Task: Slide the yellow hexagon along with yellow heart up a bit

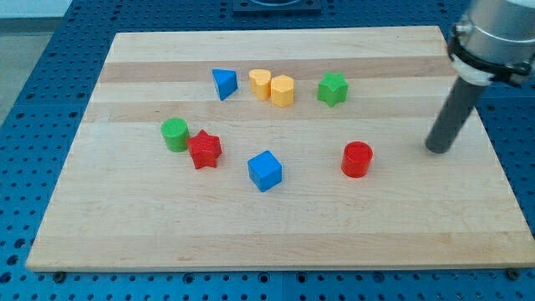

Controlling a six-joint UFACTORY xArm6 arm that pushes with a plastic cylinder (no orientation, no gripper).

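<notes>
Yellow hexagon [282, 90] touches yellow heart [260, 84] at worktop [251, 226] 12 o'clock. My tip [435, 150], bare rod, holds nothing, far at 3 o'clock. Approach step: next, get beneath pair, push upward.

A pale wooden board [276, 226] fills most of the view — light grain running left to right, with a slightly darker band across its upper part. The board's edges are straight, its corners squared. It rests on a blue perforated surface [33, 92] with a regular grid of small holes, visible on all four sides. At the view's top centre, a dark fixture [276, 5] sits just past the board's far edge — too cropped to identify. Lighting is even and diffuse; shadows on the wood are soft and short.
</notes>
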